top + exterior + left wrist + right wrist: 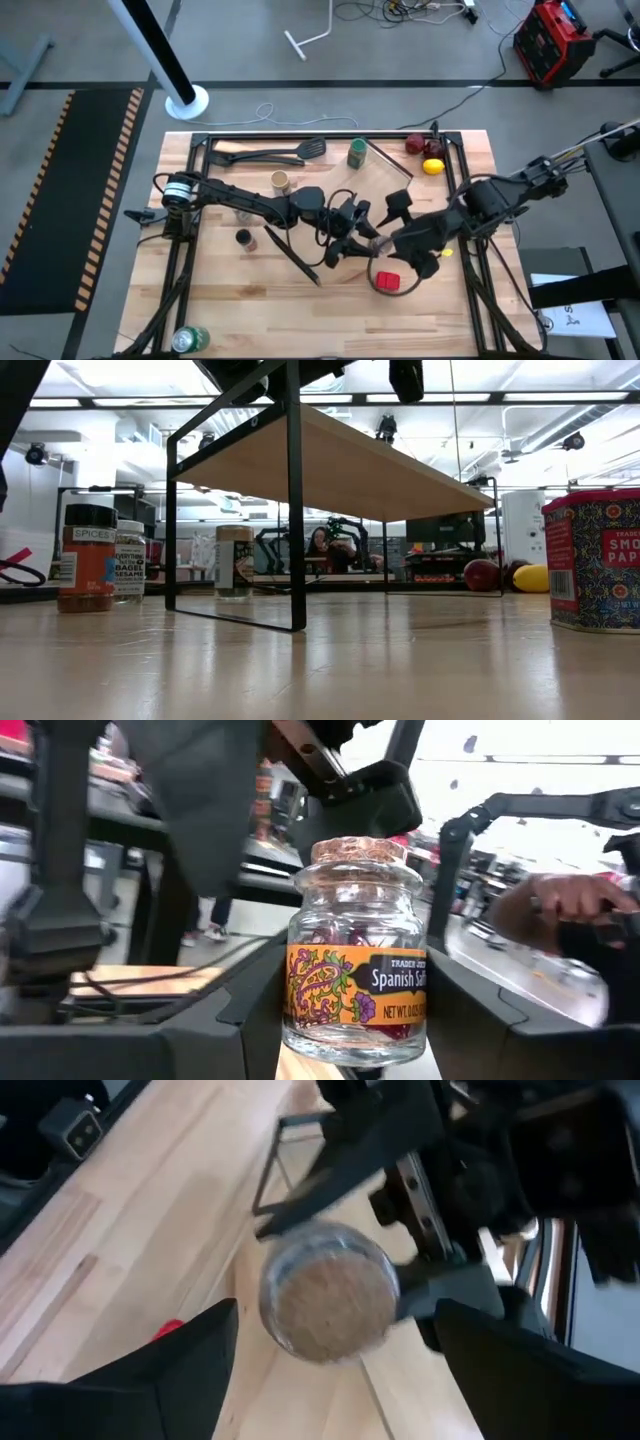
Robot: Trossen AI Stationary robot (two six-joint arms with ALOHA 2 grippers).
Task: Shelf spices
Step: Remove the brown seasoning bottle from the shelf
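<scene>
Left wrist view: left end effector [350,1055] closed around cork-topped saffron jar [355,955], held above the shelf [380,465]. Right end effector [330,1380] open, empty, just beside. Step: handing over to the right. Next: close right end effector on jar, take it from left.

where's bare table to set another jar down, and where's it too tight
Bare table runs along the front, between the green can and the red tin. Crowded: the middle, where the left gripper holds a cork-topped jar beside the right gripper, and the back edge by the spatulas.
</scene>
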